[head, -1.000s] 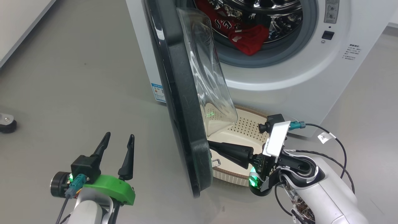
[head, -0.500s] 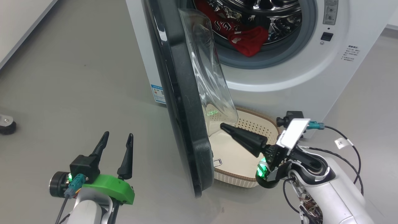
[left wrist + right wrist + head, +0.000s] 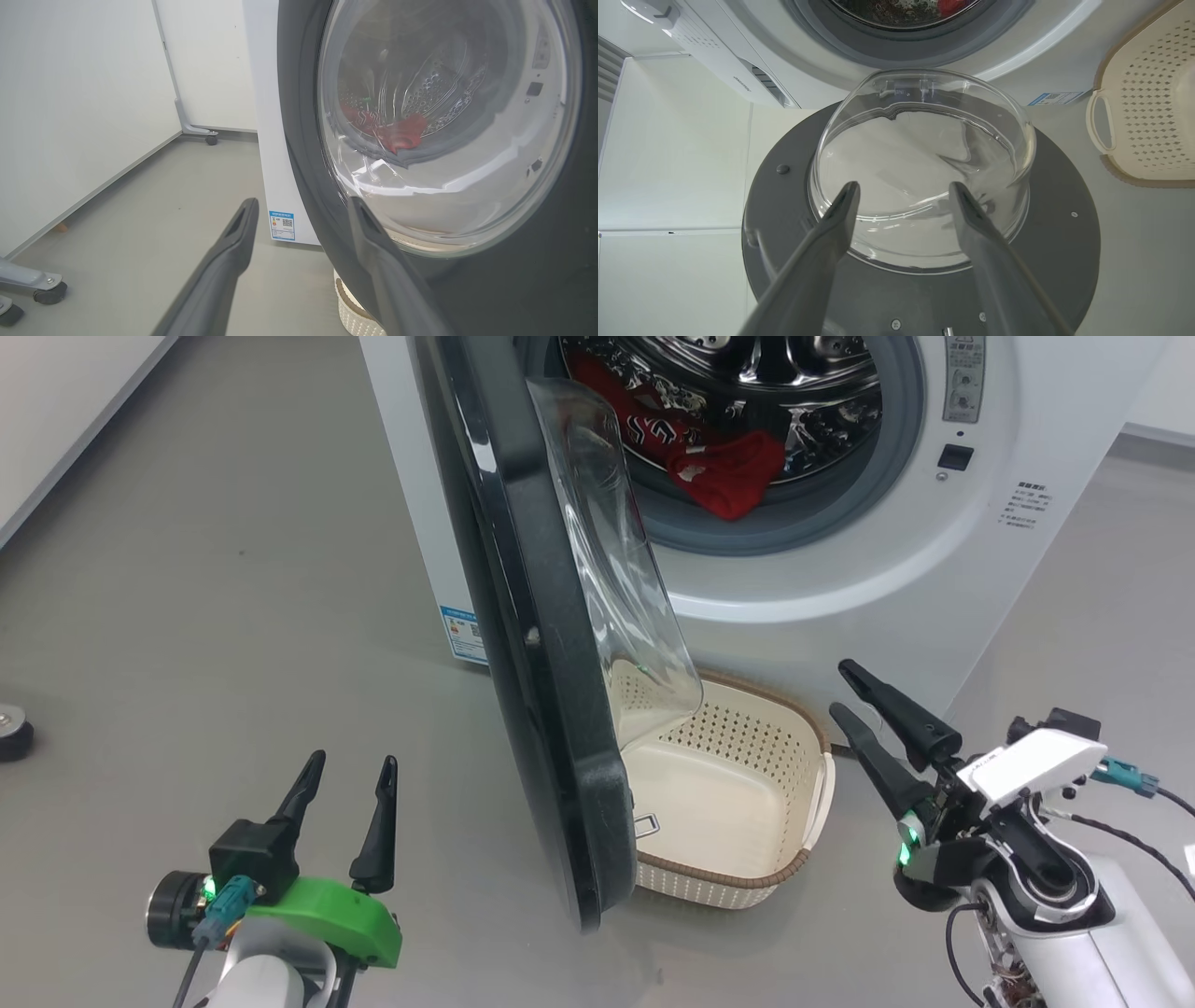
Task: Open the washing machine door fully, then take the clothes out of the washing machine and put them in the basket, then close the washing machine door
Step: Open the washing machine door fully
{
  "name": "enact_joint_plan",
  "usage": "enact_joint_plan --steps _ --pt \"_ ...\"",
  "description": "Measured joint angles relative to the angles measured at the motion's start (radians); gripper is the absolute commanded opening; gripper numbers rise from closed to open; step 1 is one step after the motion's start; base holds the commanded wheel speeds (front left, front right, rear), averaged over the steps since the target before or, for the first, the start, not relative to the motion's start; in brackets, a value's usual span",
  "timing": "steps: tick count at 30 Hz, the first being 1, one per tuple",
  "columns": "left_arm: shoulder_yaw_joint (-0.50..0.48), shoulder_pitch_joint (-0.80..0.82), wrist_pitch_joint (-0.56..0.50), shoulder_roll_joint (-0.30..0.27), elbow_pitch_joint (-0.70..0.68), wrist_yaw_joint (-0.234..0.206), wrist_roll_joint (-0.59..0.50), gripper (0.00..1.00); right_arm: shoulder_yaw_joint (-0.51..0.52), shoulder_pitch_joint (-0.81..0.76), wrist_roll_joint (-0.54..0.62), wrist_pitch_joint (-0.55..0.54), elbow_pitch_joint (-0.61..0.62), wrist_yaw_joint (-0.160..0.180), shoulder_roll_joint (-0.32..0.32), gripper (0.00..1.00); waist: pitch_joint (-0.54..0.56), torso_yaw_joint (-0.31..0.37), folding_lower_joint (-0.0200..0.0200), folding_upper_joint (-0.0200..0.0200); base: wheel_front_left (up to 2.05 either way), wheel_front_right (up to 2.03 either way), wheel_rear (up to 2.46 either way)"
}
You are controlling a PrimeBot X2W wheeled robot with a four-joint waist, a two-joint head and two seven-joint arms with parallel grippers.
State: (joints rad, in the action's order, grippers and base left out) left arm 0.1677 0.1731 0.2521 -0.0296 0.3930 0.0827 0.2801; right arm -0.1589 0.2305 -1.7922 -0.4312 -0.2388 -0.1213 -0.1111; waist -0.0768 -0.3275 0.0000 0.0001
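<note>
Floor [image 3: 233, 569]: smooth grey, faint sheen; a caster [image 3: 11, 733] at 9 o'clock.
Wall [image 3: 70, 93]: white panels, 10 o'clock.
Washing machine [image 3: 840, 588]: 1 o'clock, on the floor.
Washing machine door [image 3: 523, 616]: swung out, edge-on to me.
Clothes [image 3: 719, 476]: in the drum, 12 o'clock.
Basket [image 3: 728, 859]: on the floor, 5 o'clock.
My left jaws: apart, 7 o'clock.
My right jaws: apart, 4 o'clock.

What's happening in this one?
A two-armed robot faces the washing machine, and the washing machine door stands swung out. The red clothes lie in the drum; the basket on the floor in front is empty. The left gripper and right gripper are open and hold nothing, one on each side of the door.
</note>
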Motion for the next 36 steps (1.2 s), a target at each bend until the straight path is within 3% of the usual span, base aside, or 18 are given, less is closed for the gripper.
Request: enact_joint_plan --steps 10,21,29,33,36 --pt "-0.011 -0.001 0.000 -0.001 -0.007 -0.008 0.000 1.00 -0.005 -0.091 0.243 0.207 0.001 0.000 -0.028 1.00 -0.001 0.013 0.0000 0.0000 0.00 0.00 0.00" --pt "-0.011 -0.001 0.000 -0.001 -0.008 -0.008 -0.008 1.00 -0.040 -0.152 0.607 0.496 -0.040 0.005 -0.087 1.00 0.002 0.021 0.0000 0.0000 0.00 0.00 0.00" --pt "-0.017 -0.001 0.000 -0.001 -0.008 -0.008 -0.008 1.00 -0.061 -0.151 0.945 0.725 -0.048 0.124 -0.184 1.00 -0.001 0.031 0.0000 0.0000 0.00 0.00 0.00" --pt "-0.017 -0.001 0.000 -0.001 -0.008 -0.008 -0.009 1.00 -0.066 -0.151 1.055 0.708 -0.047 0.194 -0.198 1.00 -0.003 0.035 0.0000 0.0000 0.00 0.00 0.00" --pt "-0.018 -0.001 0.000 -0.001 -0.008 -0.008 -0.009 1.00 -0.068 -0.151 1.094 0.700 -0.041 0.223 -0.197 1.00 -0.002 0.037 0.0000 0.0000 0.00 0.00 0.00"
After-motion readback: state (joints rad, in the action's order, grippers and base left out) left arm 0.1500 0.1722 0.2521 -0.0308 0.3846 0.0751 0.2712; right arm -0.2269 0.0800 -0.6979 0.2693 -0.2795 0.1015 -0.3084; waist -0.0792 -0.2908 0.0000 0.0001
